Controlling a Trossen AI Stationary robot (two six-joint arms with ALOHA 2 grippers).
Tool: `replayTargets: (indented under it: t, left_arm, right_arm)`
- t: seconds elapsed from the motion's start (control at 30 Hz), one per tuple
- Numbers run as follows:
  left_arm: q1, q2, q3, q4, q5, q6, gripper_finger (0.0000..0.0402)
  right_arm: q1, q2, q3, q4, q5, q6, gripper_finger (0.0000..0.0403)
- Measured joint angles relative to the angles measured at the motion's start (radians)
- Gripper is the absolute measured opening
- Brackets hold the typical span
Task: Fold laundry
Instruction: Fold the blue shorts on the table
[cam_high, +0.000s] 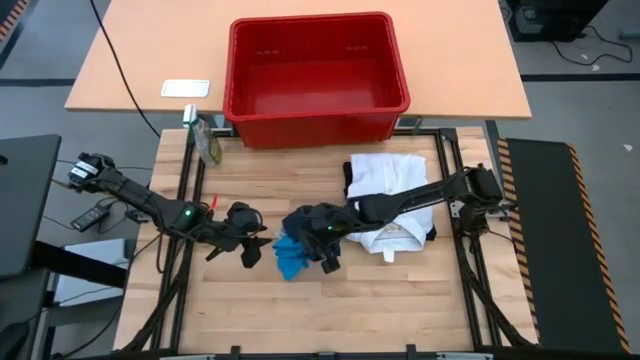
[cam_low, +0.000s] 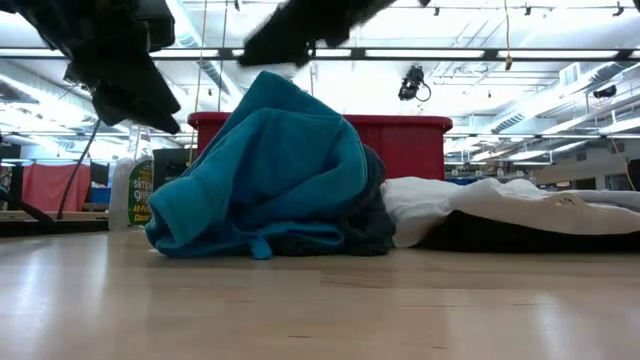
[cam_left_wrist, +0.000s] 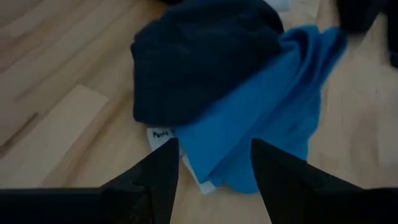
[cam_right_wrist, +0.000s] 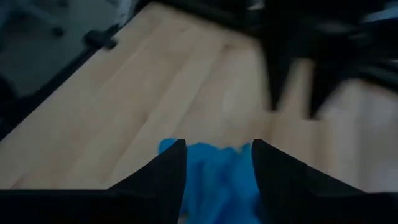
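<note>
A small bright blue piece lies heaped at the table's middle, with a dark cloth against its far side. To the right, a white garment rests on a black shirt. My left gripper stands open just left of the heap and above the table, touching nothing. My right gripper hangs over the heap's top with its fingers apart. The blue cloth shows between them. My right gripper comes slanting down from the table's right. Its fingers are still above the blue piece's raised top. They do not touch it. The heap's bottom rests on the table.
A red plastic basket stands on the far table behind the work surface. A bottle is at the far left corner. Bare wood stretches along the table's near side.
</note>
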Motion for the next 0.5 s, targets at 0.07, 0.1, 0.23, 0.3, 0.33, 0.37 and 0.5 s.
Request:
replayTargets:
  t: [0.07,0.1,0.23,0.3,0.33,0.37,0.5]
  left_arm:
    - [0.013,0.000,0.000,0.012,0.000,-0.009,0.0201]
    - [0.018,0.000,0.000,0.013,0.000,-0.018,0.0201]
    - [0.022,0.000,0.000,0.033,0.000,-0.058,0.0201]
    - [0.023,0.000,0.000,0.041,0.005,-0.069,0.0201]
    - [0.023,0.000,0.000,0.041,0.008,-0.075,0.0201]
    - [0.023,0.000,0.000,0.041,0.009,-0.085,0.0201]
    - [0.022,0.000,0.000,0.043,0.011,-0.142,0.0201]
  right_arm:
    - [0.005,0.037,0.000,0.002,-0.036,-0.033,0.0187]
    - [0.011,0.051,0.000,0.005,-0.045,-0.060,0.0187]
    - [0.048,0.110,0.000,0.035,-0.052,-0.172,0.0187]
    - [0.062,0.138,0.000,0.043,-0.038,-0.205,0.0187]
    - [0.066,0.152,0.000,0.051,-0.016,-0.218,0.0187]
    - [0.070,0.162,0.000,0.054,0.009,-0.232,0.0187]
    - [0.073,0.194,0.000,0.063,0.114,-0.257,0.0185]
